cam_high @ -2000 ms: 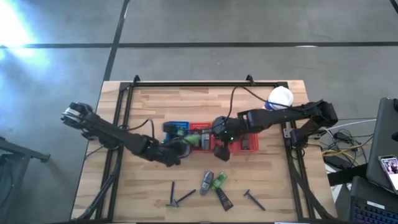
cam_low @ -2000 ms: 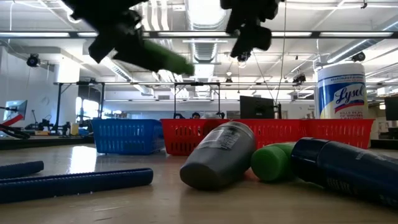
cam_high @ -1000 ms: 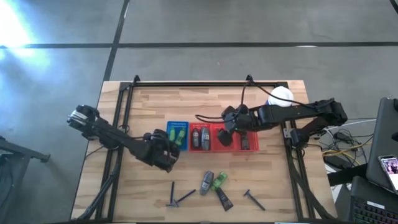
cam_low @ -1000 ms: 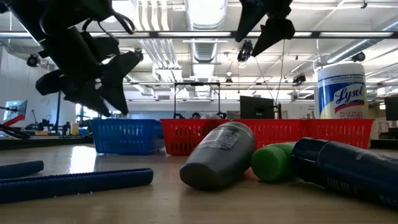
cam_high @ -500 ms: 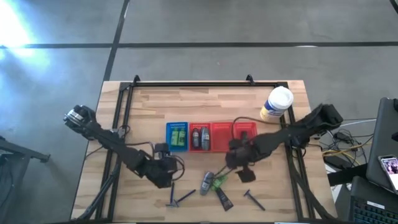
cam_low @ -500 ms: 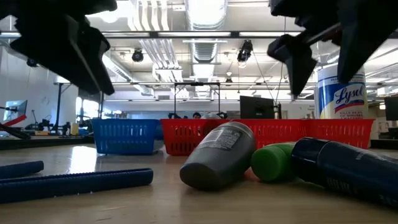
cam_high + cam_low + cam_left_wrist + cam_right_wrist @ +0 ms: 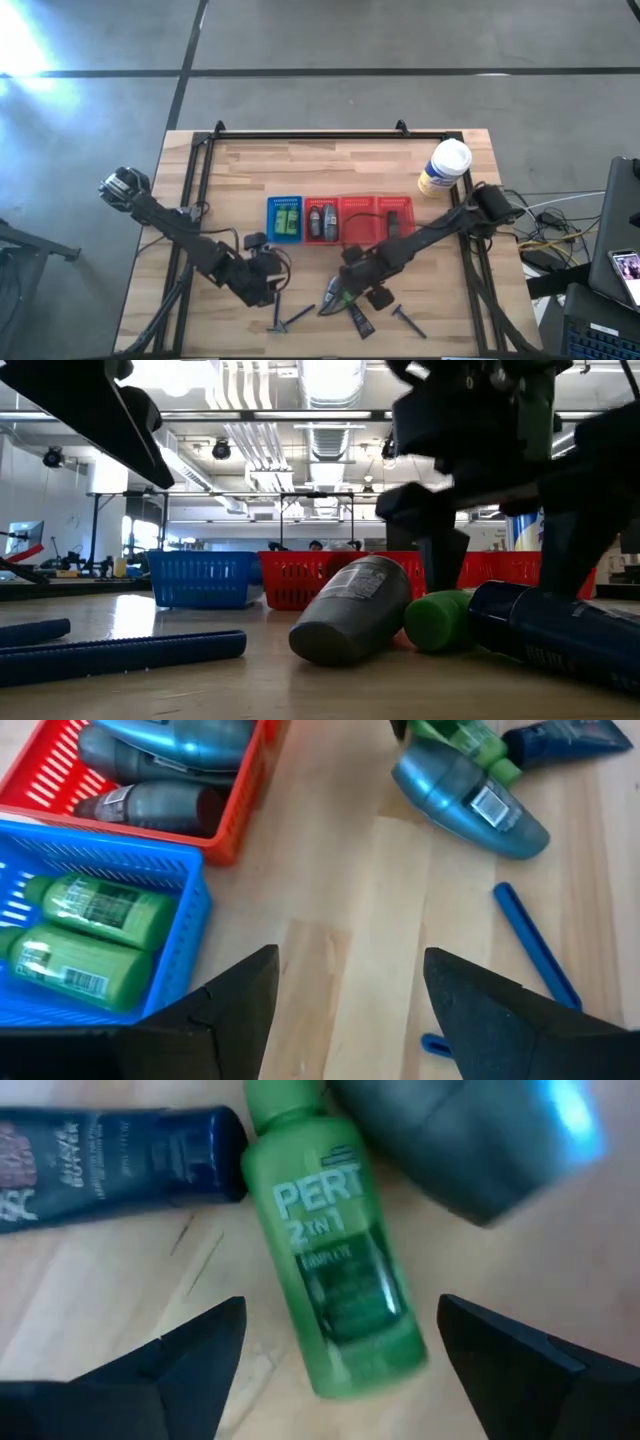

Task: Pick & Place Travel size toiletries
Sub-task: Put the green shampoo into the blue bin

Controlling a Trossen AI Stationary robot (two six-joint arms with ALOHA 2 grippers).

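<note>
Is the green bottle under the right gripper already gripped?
No, the right gripper is open, its fingers either side of the green bottle lying on the table.

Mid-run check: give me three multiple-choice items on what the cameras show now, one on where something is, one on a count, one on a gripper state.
1. Where is the right gripper?
A. Over the white canister
B. Over the loose green bottle near the table's front
C. Inside the blue basket

2. How many green bottles lie in the blue basket?
A. None
B. Two
C. Four

3. How does the left gripper stand?
A. Open, holding nothing
B. Shut on a razor
C. Shut on a grey stick

Answers:
1 B: the right wrist view shows the green bottle lying between the spread fingers, beside a dark tube and a grey stick.
2 B: the left wrist view shows two green bottles side by side in it.
3 A: its fingers are apart over bare wood, with the blue razor off to one side.
</note>
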